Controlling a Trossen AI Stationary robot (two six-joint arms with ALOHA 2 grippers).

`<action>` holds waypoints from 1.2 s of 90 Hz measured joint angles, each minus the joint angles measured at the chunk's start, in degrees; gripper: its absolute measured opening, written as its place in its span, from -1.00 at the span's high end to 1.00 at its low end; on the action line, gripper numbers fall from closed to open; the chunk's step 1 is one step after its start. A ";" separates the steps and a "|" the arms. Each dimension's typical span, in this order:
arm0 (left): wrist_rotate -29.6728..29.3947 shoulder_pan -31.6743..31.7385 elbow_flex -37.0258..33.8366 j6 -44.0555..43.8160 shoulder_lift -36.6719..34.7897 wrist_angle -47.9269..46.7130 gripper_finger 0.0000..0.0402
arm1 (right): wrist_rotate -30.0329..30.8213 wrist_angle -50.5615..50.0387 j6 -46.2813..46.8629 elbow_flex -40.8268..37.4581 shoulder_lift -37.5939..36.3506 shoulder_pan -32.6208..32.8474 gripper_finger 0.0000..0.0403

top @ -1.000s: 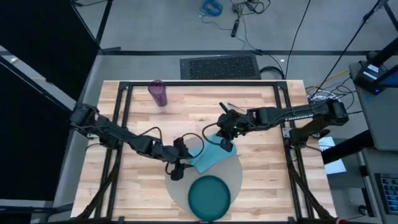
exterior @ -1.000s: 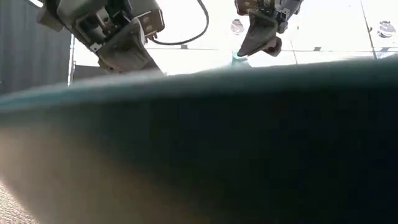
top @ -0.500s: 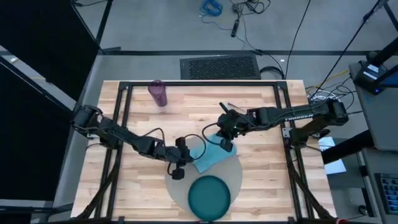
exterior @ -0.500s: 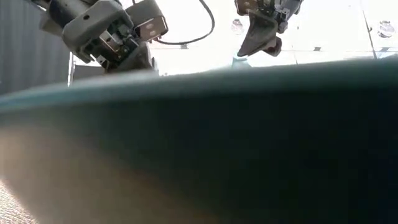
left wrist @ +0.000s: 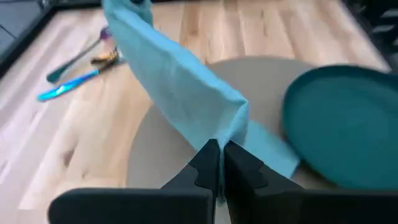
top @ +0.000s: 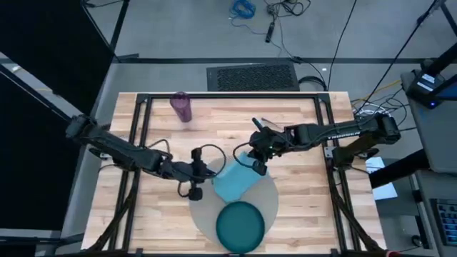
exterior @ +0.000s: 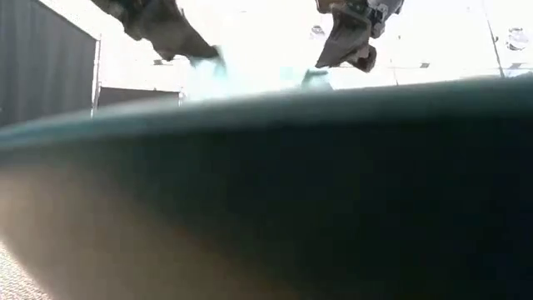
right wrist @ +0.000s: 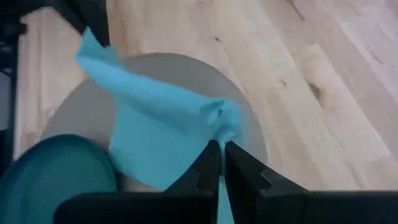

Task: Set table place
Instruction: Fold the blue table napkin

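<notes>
A light-blue napkin (top: 232, 180) is strung between my two grippers above the round grey-beige mat (top: 270, 191). Its lower part (left wrist: 267, 149) lies on the mat. My left gripper (top: 209, 175) is shut on the napkin's left corner. My right gripper (top: 255, 165) is shut on the far right corner. The teal plate (top: 240, 225) sits on the mat's near part. The teal-handled cutlery (left wrist: 78, 65) lies on the table (top: 300, 118) beyond the mat. The purple cup (top: 181, 106) stands at the far left. My left gripper pinches a corner fold of the napkin (left wrist: 231, 127) between its two shut fingers. The fingers come level from the table's left. The cloth rises from there to the other gripper, while its lower part trails onto the mat. My right gripper pinches the napkin's opposite corner (right wrist: 221, 119) between its shut fingers, coming slanting down from the table's right. The upper edge (right wrist: 143, 78) runs across to the left gripper, and the rest hangs down onto the mat.
The plate's rim (exterior: 266, 167) fills the low view's foreground, with both grippers above it. Black frame rails (top: 139, 143) run along the table's left and right sides. Bare planks lie to the left of the mat (top: 153, 214).
My left gripper has gone toward the table's left edge and upward, taking the napkin's left corner with it. The napkin, which lay flatter on the mat, now stands lifted and spread between the two grippers. Its lower part stays on the mat.
</notes>
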 joint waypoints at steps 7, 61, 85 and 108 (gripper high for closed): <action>-0.14 -1.06 0.82 -0.20 -1.53 -3.51 1.00 | 0.11 0.72 0.90 0.00 0.00 1.44 1.00; -4.26 7.28 -0.85 4.41 -3.86 -19.91 1.00 | 0.16 0.43 -8.78 0.00 5.04 -7.96 1.00; -0.21 13.20 -4.29 9.41 -0.94 -14.19 1.00 | -1.65 1.39 -13.95 -0.02 7.55 -13.19 1.00; 1.66 17.65 -5.60 11.63 2.80 -10.74 1.00 | -1.67 0.82 -16.42 -0.02 8.16 -16.19 1.00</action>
